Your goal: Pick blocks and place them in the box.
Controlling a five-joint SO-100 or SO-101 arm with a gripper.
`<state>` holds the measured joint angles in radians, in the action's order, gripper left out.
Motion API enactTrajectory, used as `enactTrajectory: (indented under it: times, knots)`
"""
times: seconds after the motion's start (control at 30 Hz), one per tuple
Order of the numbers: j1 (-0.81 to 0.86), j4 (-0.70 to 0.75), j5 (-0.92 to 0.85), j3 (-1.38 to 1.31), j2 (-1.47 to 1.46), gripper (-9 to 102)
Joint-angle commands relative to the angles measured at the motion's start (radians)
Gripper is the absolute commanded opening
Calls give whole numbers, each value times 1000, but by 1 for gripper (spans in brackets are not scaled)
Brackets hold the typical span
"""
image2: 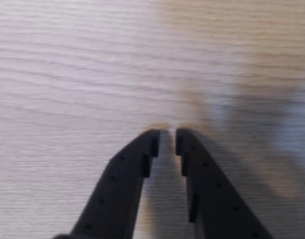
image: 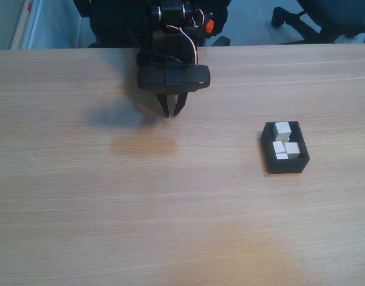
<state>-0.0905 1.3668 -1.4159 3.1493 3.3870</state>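
Black tool [image: 170, 112] nearly closed, empty, above wooden counter [image: 170, 208]; whitish blocks [image: 284, 143] inside black box [image: 285, 165].

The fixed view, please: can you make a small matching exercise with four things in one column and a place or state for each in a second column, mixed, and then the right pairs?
Things:
1. gripper
2. blocks
3. box
4. office chair base

Places or states:
A. black, on the table at the right
B. beyond the table's far edge, top right
C. inside the black tray
D. near the far edge, fingers almost together, holding nothing

Pairs: 1-D, 2-C, 3-A, 4-B
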Motion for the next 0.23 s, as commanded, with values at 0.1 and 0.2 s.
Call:
enactTrajectory:
  times: [0.1,0.2]
  knots:
    - [17,52,-26,61,25,0]
    - [17,52,-26,61,25,0]
